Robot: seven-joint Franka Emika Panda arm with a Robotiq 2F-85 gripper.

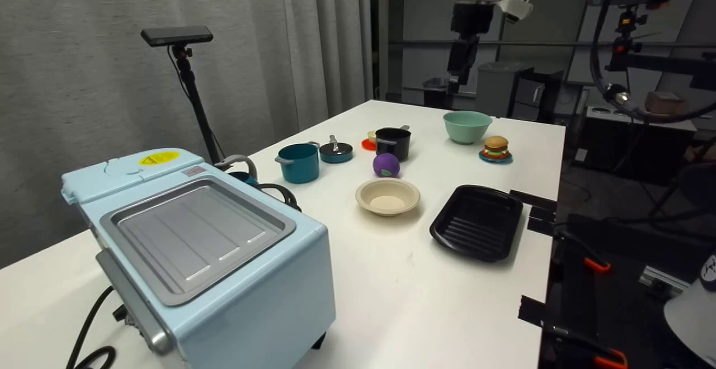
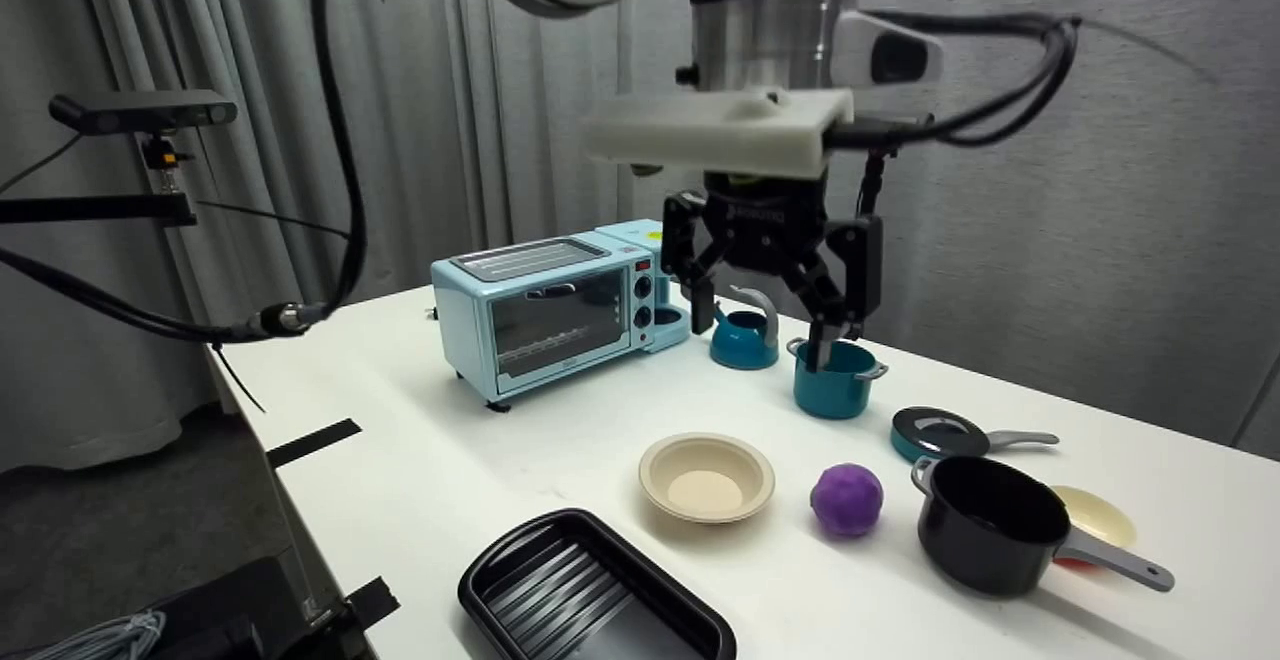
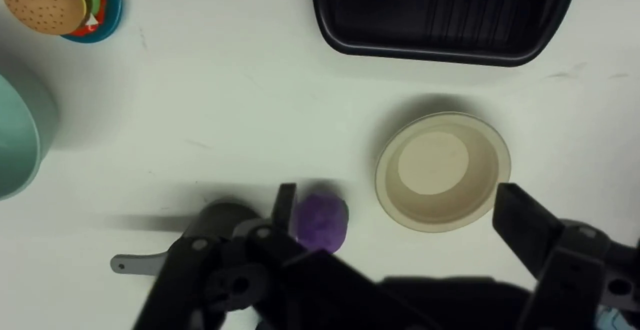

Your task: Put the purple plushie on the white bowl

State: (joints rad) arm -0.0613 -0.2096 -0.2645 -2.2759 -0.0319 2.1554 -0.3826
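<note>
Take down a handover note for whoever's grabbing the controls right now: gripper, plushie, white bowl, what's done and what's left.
The gripper is open, holding nothing, raised above the table.
The plushie sits on the table between the white bowl and the black pot, apart from both.
The white bowl stands upright on the table.
Done: no placing yet; the plushie is not in the gripper or the white bowl.
Left: likely lower onto the plushie, grip it, carry it to the white bowl, set it in and release.
</note>
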